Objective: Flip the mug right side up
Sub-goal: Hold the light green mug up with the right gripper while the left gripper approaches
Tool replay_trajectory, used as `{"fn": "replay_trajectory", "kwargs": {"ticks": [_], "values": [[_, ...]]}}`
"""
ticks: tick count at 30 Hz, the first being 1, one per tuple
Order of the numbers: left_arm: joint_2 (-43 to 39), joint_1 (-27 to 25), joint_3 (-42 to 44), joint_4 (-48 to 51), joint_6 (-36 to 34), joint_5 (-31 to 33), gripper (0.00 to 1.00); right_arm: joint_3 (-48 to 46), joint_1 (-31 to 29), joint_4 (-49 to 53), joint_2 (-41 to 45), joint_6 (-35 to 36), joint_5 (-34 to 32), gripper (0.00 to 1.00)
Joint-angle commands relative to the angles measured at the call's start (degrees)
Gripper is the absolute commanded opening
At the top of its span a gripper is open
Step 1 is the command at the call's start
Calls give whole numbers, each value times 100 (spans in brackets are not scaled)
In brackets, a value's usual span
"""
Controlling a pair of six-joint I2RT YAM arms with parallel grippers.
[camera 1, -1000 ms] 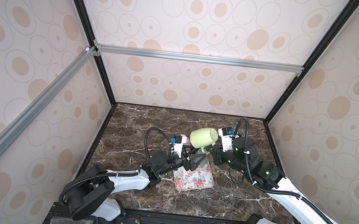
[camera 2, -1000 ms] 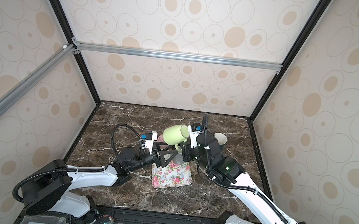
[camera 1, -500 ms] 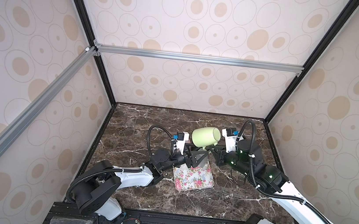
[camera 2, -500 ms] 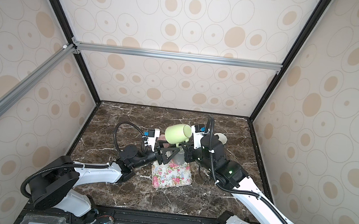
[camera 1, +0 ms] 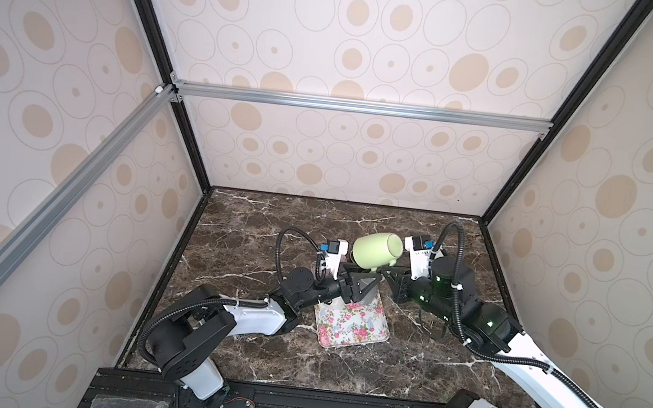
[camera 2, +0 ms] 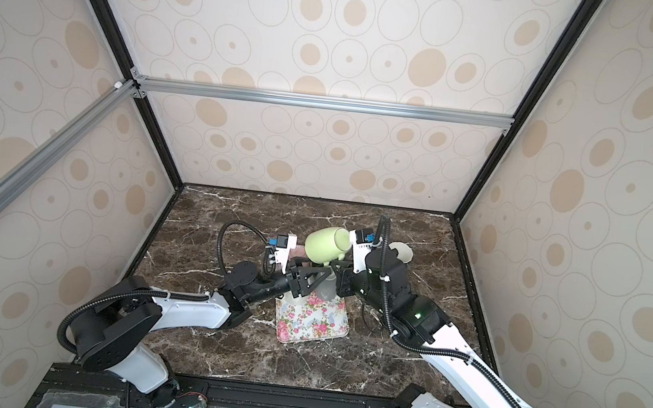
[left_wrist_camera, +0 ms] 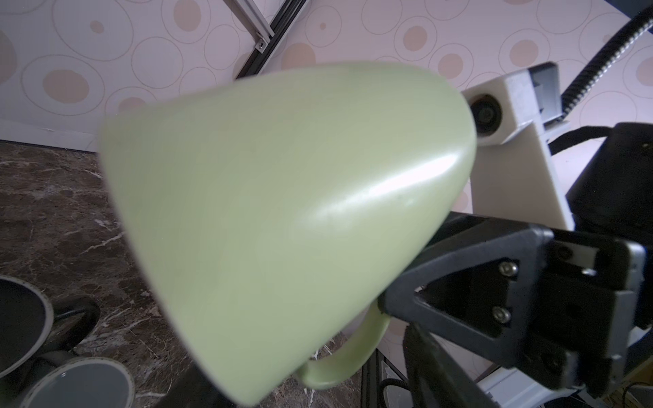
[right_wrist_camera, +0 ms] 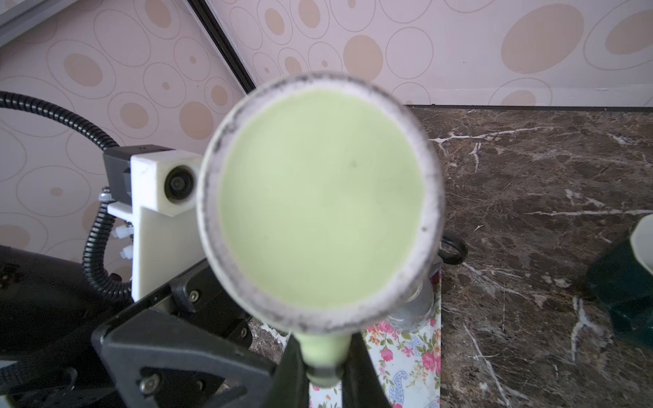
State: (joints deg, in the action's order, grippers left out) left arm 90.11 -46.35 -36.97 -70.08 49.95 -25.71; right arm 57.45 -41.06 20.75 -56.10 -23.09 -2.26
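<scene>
A pale green mug hangs on its side in the air above the far end of a floral tray. Its base faces the right wrist camera and its mouth points toward the left arm. My right gripper is shut on the mug's handle. Just under the mug, my left gripper stands open. In the left wrist view the mug's body fills the space ahead of its jaws; whether they touch it is hidden.
A grey cup stands on the tray's far end, under the mug. Two more grey cups sit on the marble, low in the left wrist view. A dark green mug with a white inside stands behind the right arm. Patterned walls close three sides.
The right gripper has carried the mug slightly right and turned it further onto its side. The left gripper has moved slightly right and its jaws have narrowed a little.
</scene>
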Motion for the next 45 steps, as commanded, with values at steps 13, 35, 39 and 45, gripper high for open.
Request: {"fn": "replay_trajectory", "kwargs": {"ticks": [13, 35, 39, 45], "values": [[-252, -73, -129, -272, 240, -215, 81, -60, 5, -786, 277, 50, -192, 0], [-603, -70, -30, 532, 234, 67, 96, -79, 12, -892, 248, 142, -388, 0], [-574, -71, -21, 397, 352, 51, 96, -86, 16, -963, 231, 138, -370, 0], [-281, -80, -121, 8, 657, -92, 89, -117, 11, -1029, 265, 148, -350, 0]]}}
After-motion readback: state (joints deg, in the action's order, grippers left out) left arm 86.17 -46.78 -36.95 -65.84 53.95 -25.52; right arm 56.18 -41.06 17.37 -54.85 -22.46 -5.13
